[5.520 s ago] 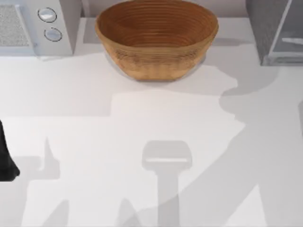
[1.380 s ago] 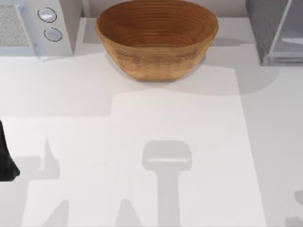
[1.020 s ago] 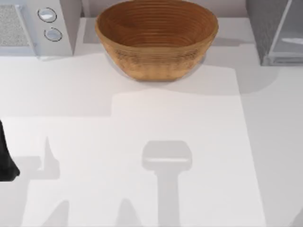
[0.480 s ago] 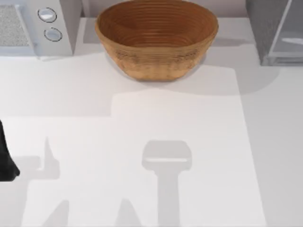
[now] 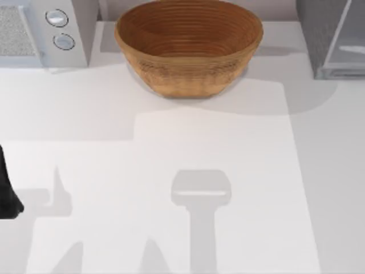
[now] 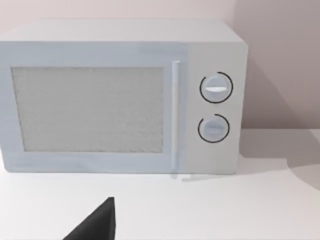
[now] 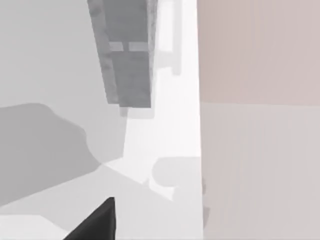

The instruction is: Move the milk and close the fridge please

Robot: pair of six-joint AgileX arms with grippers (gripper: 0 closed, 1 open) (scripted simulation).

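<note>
The fridge [image 5: 317, 34], a dark grey speckled box, stands at the table's back right corner. Its pale glassy door panel [image 5: 349, 40] sits in a light frame, and I cannot tell whether the door is closed. The right wrist view looks at the fridge [image 7: 129, 60] from some way off, with a dark part of my right gripper [image 7: 95, 224] at the picture's edge. My left gripper [image 6: 95, 225] hangs in front of the white microwave, and the left arm [image 5: 4, 191] is parked at the table's left edge. The milk is out of view.
A white microwave [image 5: 40, 31] with two round knobs stands at the back left. A large woven bowl [image 5: 188, 48] sits at the back centre, with nothing visible in it. The white tabletop [image 5: 188, 148] stretches in front of them, with arm shadows across it.
The right arm's shadow over the table's right side has shrunk toward the front right corner and gone. The bowl, microwave, fridge and left arm have not moved.
</note>
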